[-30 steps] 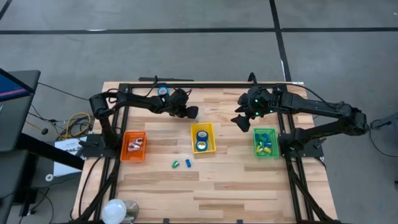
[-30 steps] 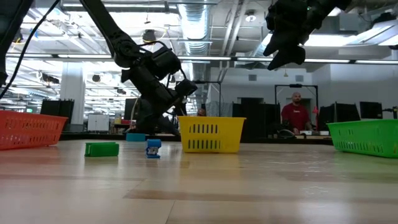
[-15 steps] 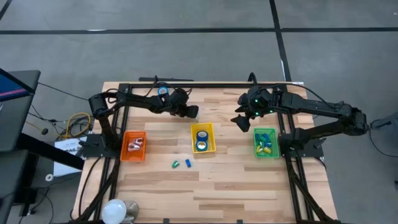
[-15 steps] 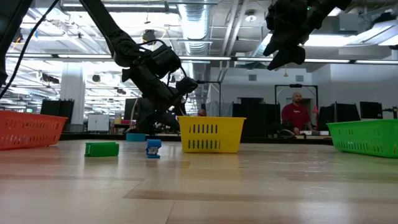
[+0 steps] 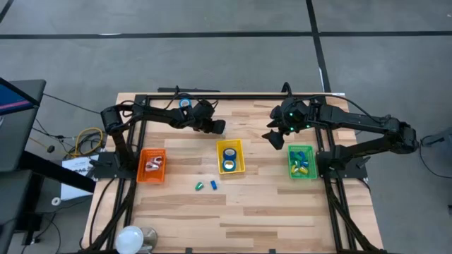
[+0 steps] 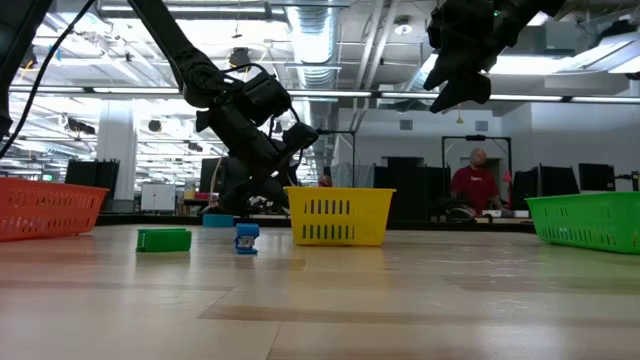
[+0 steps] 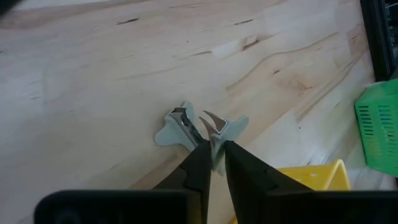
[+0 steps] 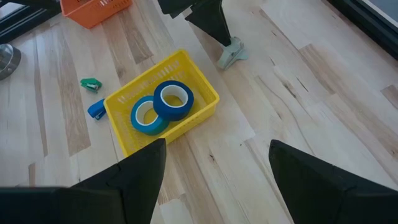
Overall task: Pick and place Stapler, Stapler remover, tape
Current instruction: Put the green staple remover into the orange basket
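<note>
— Where was the left gripper (image 7: pixel 212 152)?

— Down at the far side of the table (image 5: pixel 247 219), just beyond the yellow basket (image 5: pixel 230 156). Its jaws were nearly together, clenched on a wing of the pale grey-blue staple remover (image 7: pixel 200 127), which lay on the wood with its metal claws showing.

— And from the other arm's camera?

— The right wrist view showed the same thing: the left gripper (image 8: pixel 214 28) pointing down onto the staple remover (image 8: pixel 232 54), just past the corner of the yellow basket (image 8: pixel 163 106).

— What about the tape?

— Two blue tape rolls (image 8: pixel 163 106) lay in the yellow basket, one overlapping the other. From above they showed as rings (image 5: pixel 229 158) inside it.

— The right gripper (image 5: pixel 272 139)?

— Up in the air between the yellow basket and the green basket (image 5: pixel 301 162), jaws released and wide apart, holding nothing. In the low view it hung high above the table (image 6: pixel 458 85).

— Anything else on the table?

— A small green piece (image 5: pixel 200 186) and a small blue piece (image 5: pixel 212 185) lay side by side in front of the yellow basket. The orange basket (image 5: pixel 152 165) sat on the left with pale items inside; the green basket held blue, yellow and green items I couldn't identify.

— Anyone around?

— A person in a red top (image 6: pixel 474 182) was in the room behind.
</note>
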Controlling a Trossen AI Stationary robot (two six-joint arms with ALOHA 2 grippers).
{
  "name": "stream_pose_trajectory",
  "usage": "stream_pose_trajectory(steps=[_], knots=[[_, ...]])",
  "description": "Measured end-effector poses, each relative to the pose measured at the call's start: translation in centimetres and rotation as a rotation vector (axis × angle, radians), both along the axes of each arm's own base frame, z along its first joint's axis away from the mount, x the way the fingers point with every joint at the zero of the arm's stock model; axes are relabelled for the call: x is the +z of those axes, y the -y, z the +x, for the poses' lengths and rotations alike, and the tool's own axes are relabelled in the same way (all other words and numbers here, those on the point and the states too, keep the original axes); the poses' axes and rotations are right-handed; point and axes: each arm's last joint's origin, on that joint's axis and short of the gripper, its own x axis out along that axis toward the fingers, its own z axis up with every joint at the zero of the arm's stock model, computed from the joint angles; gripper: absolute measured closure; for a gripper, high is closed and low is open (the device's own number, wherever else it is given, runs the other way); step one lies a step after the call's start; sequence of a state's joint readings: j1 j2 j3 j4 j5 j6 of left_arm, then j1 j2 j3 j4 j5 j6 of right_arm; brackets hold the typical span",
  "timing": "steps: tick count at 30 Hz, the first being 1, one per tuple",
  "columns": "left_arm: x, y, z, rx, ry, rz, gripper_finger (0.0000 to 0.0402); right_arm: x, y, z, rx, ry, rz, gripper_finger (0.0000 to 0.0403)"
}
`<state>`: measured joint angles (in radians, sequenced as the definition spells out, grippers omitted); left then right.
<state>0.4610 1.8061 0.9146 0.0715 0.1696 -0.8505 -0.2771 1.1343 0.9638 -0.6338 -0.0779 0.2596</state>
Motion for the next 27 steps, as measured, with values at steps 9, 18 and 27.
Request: stream_pose_trajectory(steps=[9, 18, 27], knots=[[0.1, 0.0, 0.0, -0.027, 0.01, 0.0, 0.0395, 0.0, 0.0, 0.0, 0.0, 0.0, 0.0, 0.0127], [1.4, 0.2, -0.2, -0.064, 0.031, 0.045, 0.0398, 0.0, 0.0, 0.0, -0.001, 0.0, 0.0, 0.0127], [6.8, 1.1, -2.3, -0.151, 0.078, 0.181, 0.0399, 0.0, 0.0, 0.0, -0.001, 0.0, 0.001, 0.0127]])
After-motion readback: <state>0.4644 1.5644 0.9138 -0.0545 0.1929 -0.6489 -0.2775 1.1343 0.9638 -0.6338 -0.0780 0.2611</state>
